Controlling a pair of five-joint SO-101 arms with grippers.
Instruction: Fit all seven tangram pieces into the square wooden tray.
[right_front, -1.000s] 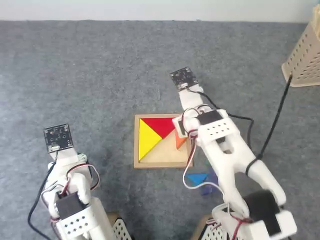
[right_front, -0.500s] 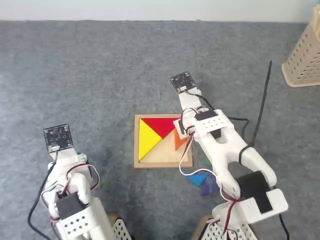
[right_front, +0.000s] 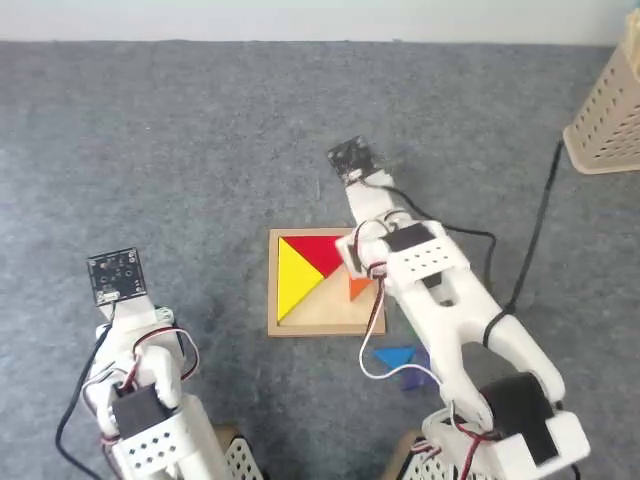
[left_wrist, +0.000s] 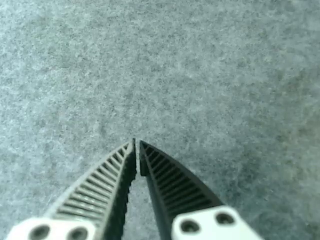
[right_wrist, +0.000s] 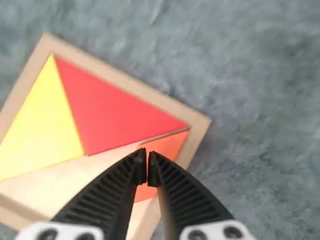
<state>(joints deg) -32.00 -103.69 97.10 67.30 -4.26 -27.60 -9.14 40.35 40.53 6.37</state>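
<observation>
Looking down, you see the tray (right_front: 272, 290) in the middle of the surface (right_front: 200, 130), holding a yellow triangle (right_front: 293, 277), a red triangle (right_front: 318, 252) and an orange piece (right_front: 358, 289). Your right gripper (right_wrist: 146, 156), fingers pressed together, is over the orange piece. Your left gripper (left_wrist: 136, 146), fingers also together, is over bare surface at the near left.

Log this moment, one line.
tray: yellow, red, orange | carpet: blue, purple | right jaws: shut over orange | left jaws: shut
</observation>
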